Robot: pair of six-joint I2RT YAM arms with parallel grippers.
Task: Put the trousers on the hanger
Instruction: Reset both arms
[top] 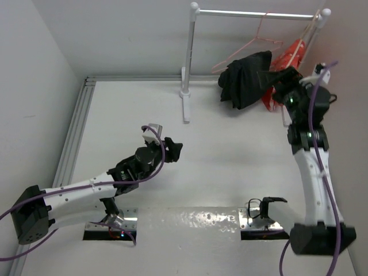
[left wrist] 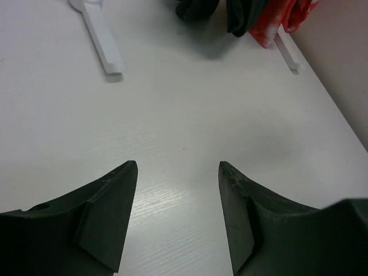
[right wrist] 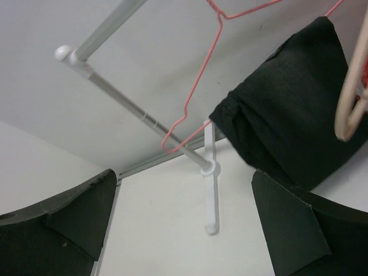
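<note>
The black trousers point(top: 246, 77) hang folded over the thin pink-red hanger point(top: 260, 39), whose hook sits on the rack rail. In the right wrist view the trousers point(right wrist: 287, 115) fill the upper right and the hanger wire point(right wrist: 195, 86) runs down beside them. My right gripper point(top: 276, 77) is open and empty, just right of the trousers, its jaws point(right wrist: 183, 174) wide apart with nothing between them. My left gripper point(top: 164, 141) is open and empty, well above the table's middle point(left wrist: 177, 164). The bottom of the trousers point(left wrist: 198, 8) shows at the top of the left wrist view.
A white clothes rack stands at the back, with its rail point(top: 253, 14), left post point(top: 187, 52) and feet point(left wrist: 103, 40). A red patterned cloth point(top: 287, 60) on a pale beige hanger point(right wrist: 353, 98) hangs right of the trousers. Walls close in left and right.
</note>
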